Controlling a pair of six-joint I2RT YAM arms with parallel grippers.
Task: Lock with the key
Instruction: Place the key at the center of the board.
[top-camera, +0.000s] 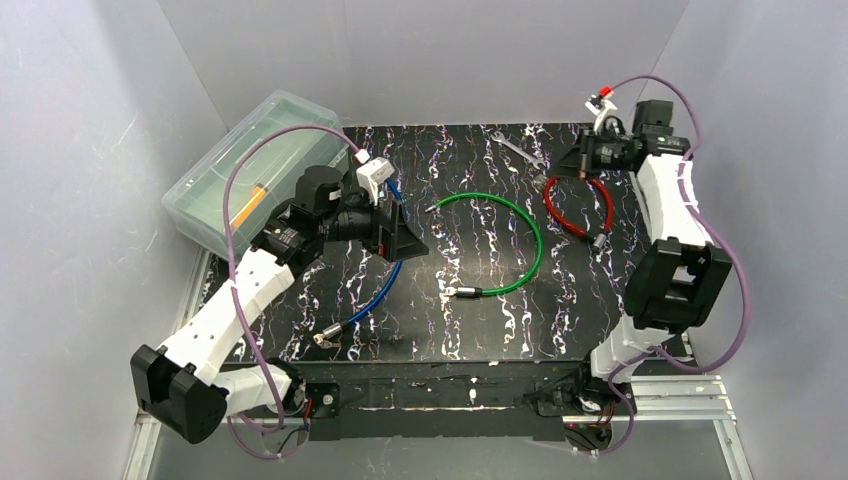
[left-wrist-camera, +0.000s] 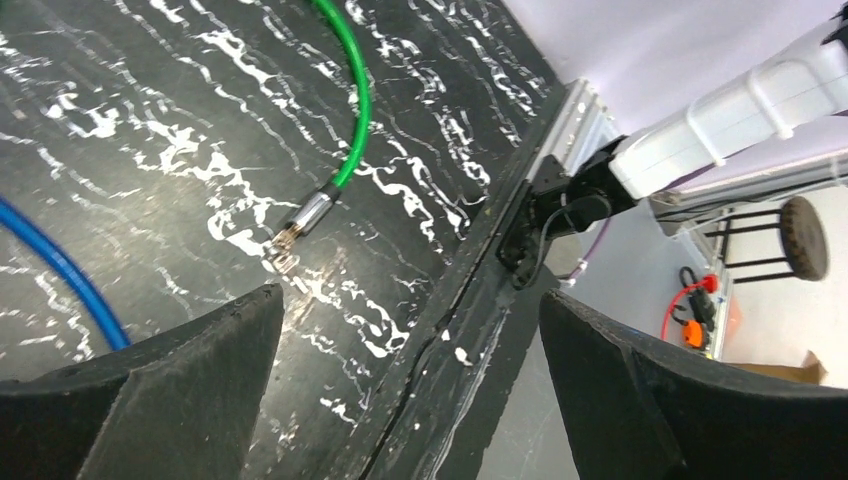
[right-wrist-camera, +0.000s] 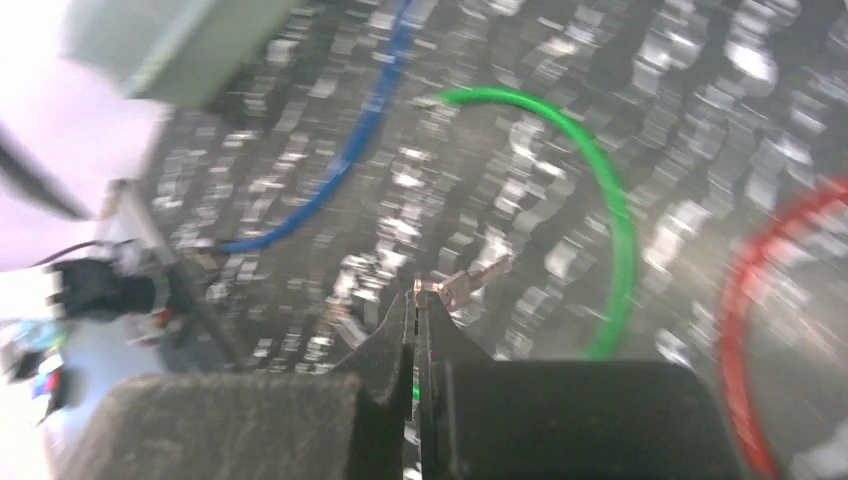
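No readable brands or labels anywhere. The count is three cable locks on the black, white-veined table (top-camera: 470, 330): a blue cable lock (top-camera: 375, 295) on the left, a green cable lock (top-camera: 520, 235) in the middle and a red cable lock (top-camera: 575, 215) on the far right, plus one wrench (top-camera: 520, 152) near the far edge and one clear plastic box (top-camera: 250, 170) at far left. Plain grey walls close in the table. The left gripper (top-camera: 398, 232) sits over the blue cable with its fingers spread wide, holding nothing. The right gripper (right-wrist-camera: 416, 300) is pinched tight on a small key (right-wrist-camera: 472, 278), lifted above the red cable.
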